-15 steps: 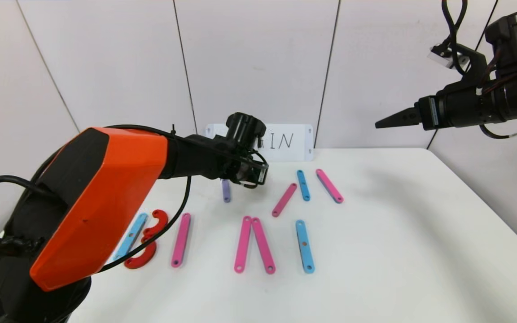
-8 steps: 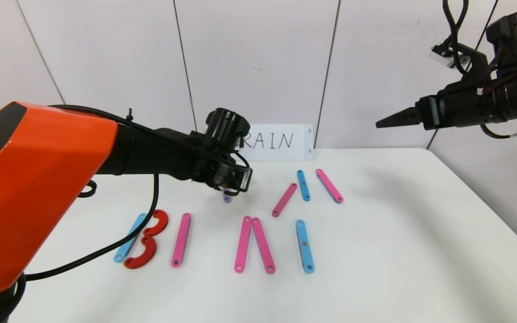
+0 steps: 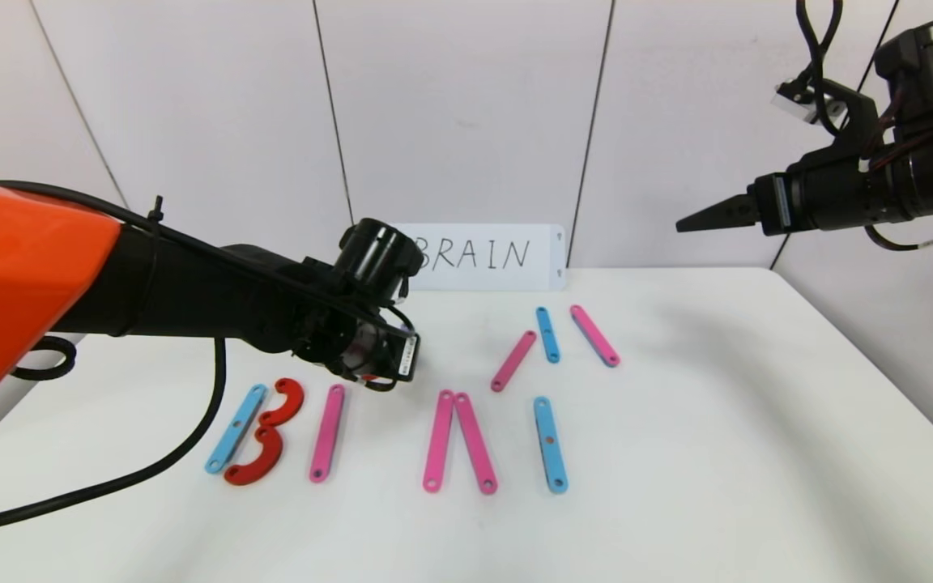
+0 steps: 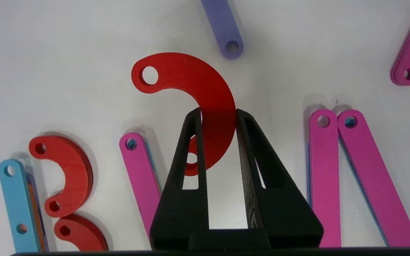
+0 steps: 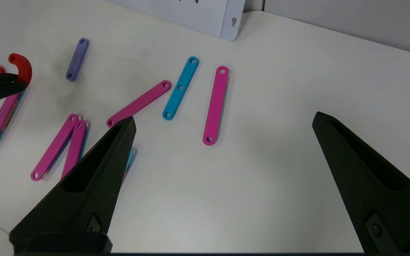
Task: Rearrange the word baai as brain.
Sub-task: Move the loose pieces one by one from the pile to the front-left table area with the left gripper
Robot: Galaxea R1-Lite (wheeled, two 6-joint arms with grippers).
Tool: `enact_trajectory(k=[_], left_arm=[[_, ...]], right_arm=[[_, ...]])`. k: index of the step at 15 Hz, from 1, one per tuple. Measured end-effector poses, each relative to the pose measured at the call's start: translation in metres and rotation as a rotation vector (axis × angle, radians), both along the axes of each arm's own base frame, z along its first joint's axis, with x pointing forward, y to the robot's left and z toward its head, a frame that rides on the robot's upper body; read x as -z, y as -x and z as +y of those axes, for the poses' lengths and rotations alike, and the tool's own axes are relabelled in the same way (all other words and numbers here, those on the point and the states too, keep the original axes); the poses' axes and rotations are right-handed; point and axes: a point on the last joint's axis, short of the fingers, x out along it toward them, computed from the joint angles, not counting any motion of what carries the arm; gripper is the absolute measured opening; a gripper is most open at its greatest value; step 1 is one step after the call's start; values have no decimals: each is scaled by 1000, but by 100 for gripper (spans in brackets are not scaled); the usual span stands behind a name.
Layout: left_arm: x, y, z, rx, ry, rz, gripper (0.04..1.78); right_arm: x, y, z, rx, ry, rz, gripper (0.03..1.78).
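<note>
Left tool (image 4: 218, 113) clamped on a red curve (image 4: 205, 92), hauling it toward the R spot

Middle-left of the head view, above the pink strip (image 3: 326, 433); my guess is it needs setting beside that strip's top. Plenty of bare bench (image 3: 717, 486) lower right; right tool (image 5: 222, 122) hangs wide open, upper right.

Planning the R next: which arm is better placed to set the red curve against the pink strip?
Left. The left gripper already grips the red curve just above that pink strip. The right gripper hangs open, high at the table's right edge.
</note>
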Motion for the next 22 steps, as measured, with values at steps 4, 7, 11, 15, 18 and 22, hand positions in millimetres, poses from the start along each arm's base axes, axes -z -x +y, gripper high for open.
enact_trajectory(k=[4, 7, 11, 15, 18, 22], left_arm=[[8, 8, 5, -48, 13, 78, 31], [16, 10, 6, -55, 6, 105, 31], [21, 11, 7, -21, 21, 142, 31], [24, 9, 12, 17, -4, 155, 31], [26, 8, 16, 82, -40, 161, 31], [26, 5, 22, 123, -24, 172, 31]], right_arm=[[0, 0, 1, -1, 0, 1, 174], [1, 0, 1, -2, 1, 4, 174], [2, -1, 1, -3, 1, 5, 174], [2, -1, 1, -3, 0, 6, 174], [2, -1, 1, -3, 1, 6, 174], [2, -1, 1, -3, 1, 8, 174]])
